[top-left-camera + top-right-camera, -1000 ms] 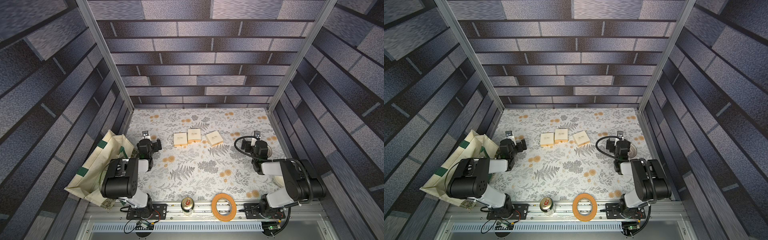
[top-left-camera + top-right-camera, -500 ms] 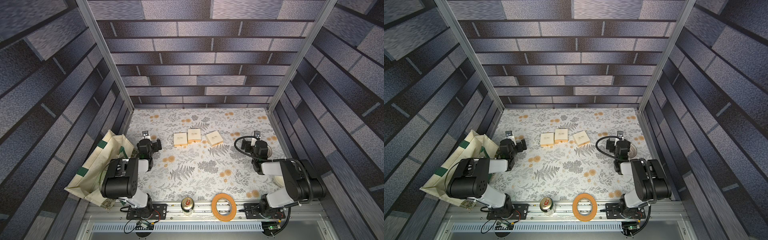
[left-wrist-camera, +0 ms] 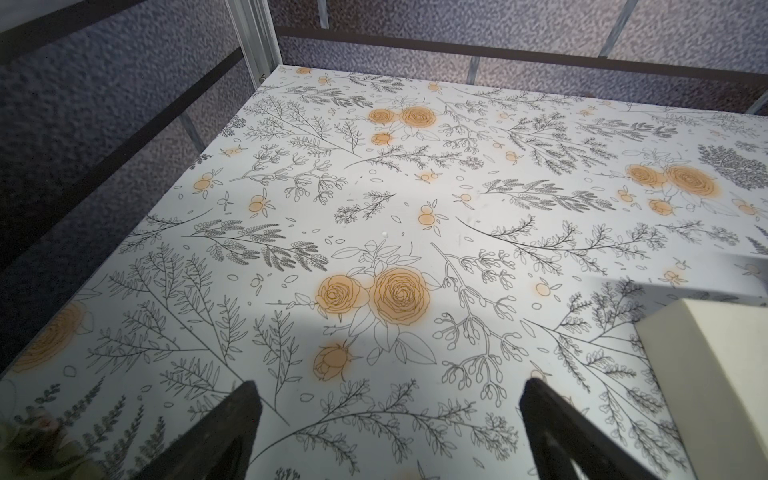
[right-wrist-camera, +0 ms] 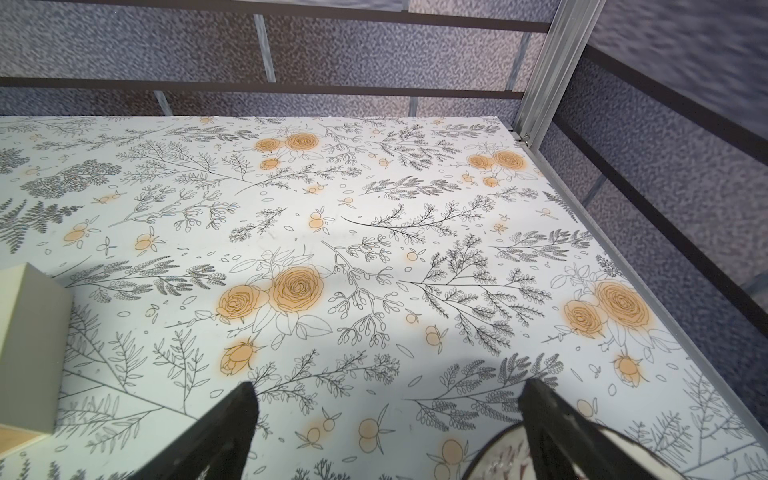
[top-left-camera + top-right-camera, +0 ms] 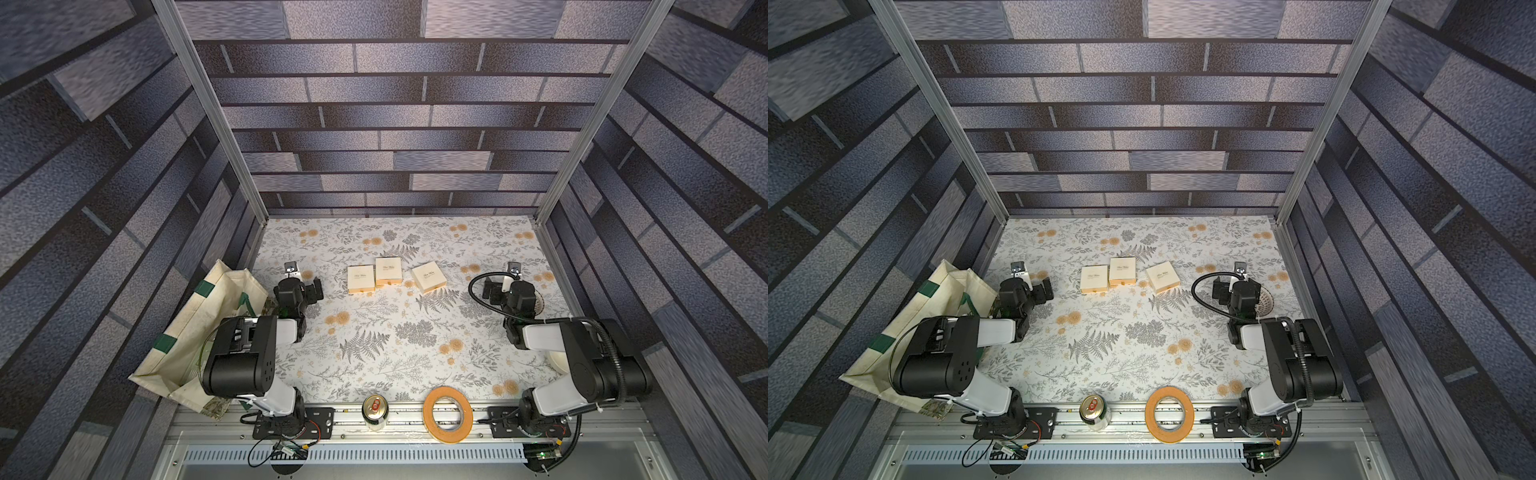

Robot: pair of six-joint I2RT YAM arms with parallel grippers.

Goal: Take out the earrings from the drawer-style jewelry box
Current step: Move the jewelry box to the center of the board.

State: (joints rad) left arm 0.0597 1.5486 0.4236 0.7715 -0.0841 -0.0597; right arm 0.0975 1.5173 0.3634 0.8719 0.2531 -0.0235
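Right gripper [image 4: 388, 384] jaws wide apart above floral table [image 4: 374, 232]; cream box [image 4: 29, 332] near one finger, patterned dish [image 4: 505, 457] partly behind other.

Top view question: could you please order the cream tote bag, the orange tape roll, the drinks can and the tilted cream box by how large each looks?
1. Cream fabric tote bag with green bands
2. Flat orange tape roll
3. Upright metal drinks can and tilted cream square box: these look alike, so unranked.

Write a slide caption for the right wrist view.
Right pincer open and empty over the floral table, with a cream box corner and a patterned dish rim nearby.
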